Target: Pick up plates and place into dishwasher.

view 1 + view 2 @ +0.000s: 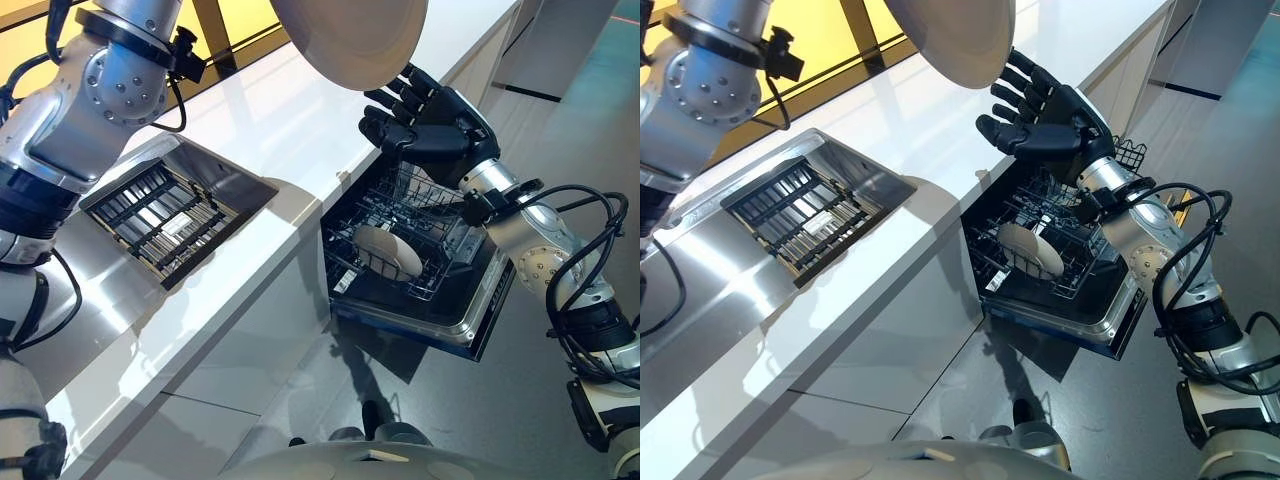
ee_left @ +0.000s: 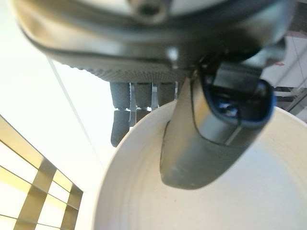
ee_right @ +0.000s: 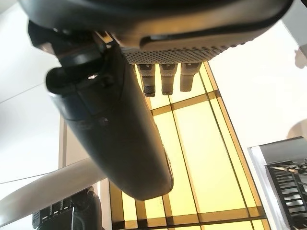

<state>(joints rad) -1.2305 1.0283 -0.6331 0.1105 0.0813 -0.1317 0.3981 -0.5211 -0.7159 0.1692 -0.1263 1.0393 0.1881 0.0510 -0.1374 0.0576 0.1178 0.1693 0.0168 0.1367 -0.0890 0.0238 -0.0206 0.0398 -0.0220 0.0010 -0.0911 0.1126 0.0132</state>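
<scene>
We log the left hand (image 2: 144, 103) raised above the white counter (image 1: 270, 120), its thumb pressed on the upper face of a cream plate (image 1: 355, 40) and its fingers curled behind the rim, so it grips that plate. The plate's far edge is cut off in the eye views. The right hand (image 1: 1045, 120) hovers just beside and below the plate, palm sideways, fingers relaxed and spread, holding nothing. Below this hand the dishwasher rack (image 1: 415, 255) stands pulled out, a second plate (image 1: 388, 252) upright in its wires. Contact between right fingertips and held plate: none.
</scene>
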